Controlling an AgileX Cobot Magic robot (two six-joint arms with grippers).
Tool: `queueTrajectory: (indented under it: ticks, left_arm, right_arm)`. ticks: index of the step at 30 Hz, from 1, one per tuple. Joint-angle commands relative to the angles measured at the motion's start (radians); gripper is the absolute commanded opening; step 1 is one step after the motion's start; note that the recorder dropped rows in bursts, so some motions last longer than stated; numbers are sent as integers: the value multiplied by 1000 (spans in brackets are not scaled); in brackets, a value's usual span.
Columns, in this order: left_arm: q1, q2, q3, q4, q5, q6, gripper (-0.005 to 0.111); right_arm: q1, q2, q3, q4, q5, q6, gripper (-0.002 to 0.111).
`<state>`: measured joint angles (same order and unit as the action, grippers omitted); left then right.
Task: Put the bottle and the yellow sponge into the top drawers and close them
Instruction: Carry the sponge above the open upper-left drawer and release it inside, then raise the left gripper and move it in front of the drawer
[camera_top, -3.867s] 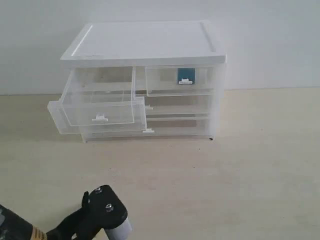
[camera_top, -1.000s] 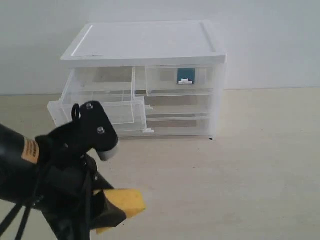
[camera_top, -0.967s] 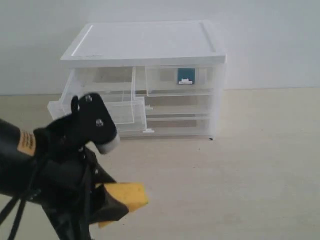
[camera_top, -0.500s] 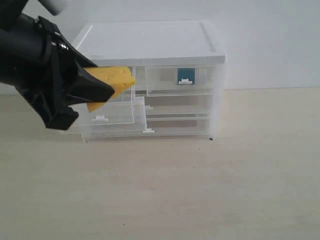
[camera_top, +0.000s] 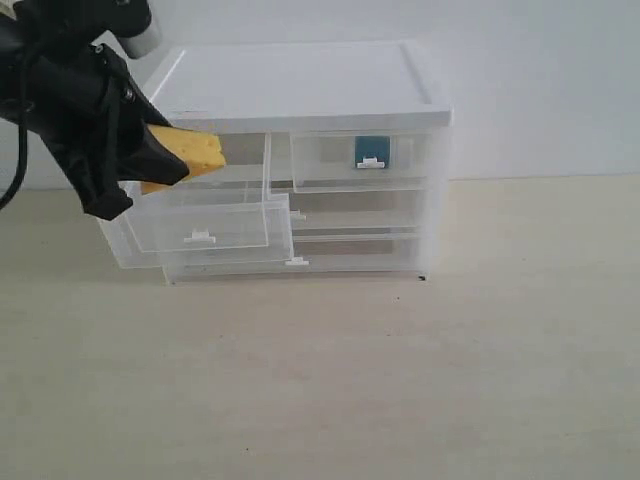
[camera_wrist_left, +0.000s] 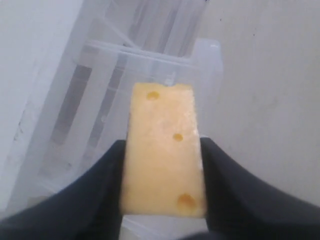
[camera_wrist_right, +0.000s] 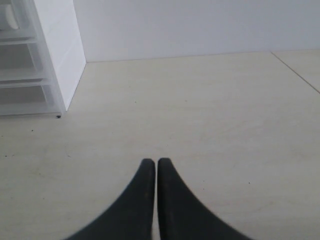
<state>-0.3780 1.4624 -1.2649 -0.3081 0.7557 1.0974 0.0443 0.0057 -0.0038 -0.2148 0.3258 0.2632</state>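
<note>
My left gripper (camera_top: 160, 165) is shut on the yellow sponge (camera_top: 190, 152) and holds it in the air over the back of the pulled-out top left drawer (camera_top: 205, 222). In the left wrist view the sponge (camera_wrist_left: 162, 145) sits between the two black fingers (camera_wrist_left: 100, 190), with the open drawer's rim (camera_wrist_left: 150, 54) below it. The top right drawer (camera_top: 330, 170) is shut, and the bottle's teal label (camera_top: 372, 147) shows through its front. My right gripper (camera_wrist_right: 152, 163) is shut on nothing, low over the table to the right of the cabinet; the exterior view does not show it.
The white-roofed cabinet (camera_top: 290, 85) stands at the back against a pale wall. Below the top drawers are two full-width drawers (camera_top: 360, 245), both shut. The cabinet's white side (camera_wrist_right: 57, 50) shows in the right wrist view, beside the beige table (camera_top: 400, 380).
My left gripper has carried the sponge up from low at the front left to above the open top left drawer, and in the last half second a little leftward. The right gripper is unchanged.
</note>
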Motion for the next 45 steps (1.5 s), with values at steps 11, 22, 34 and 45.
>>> queueTrajectory:
  ticks: [11,22,34,45]
  left_arm:
    - [66,244,-231,-15,128,167,4]
    - [69,315,-257,-17,85,206,21]
    - [69,316,-257,-19,19,193,55]
    - [69,190,-257,-16,47,-30,43]
  right_arm:
    - [-4,-6,4,1,-4,-3,0]
    - [-4,-6,4,1,-4,-3,0]
    - [-4,-6,4,1,-4,-3,0]
    - [-4,-6,4,1,-4,-3,0]
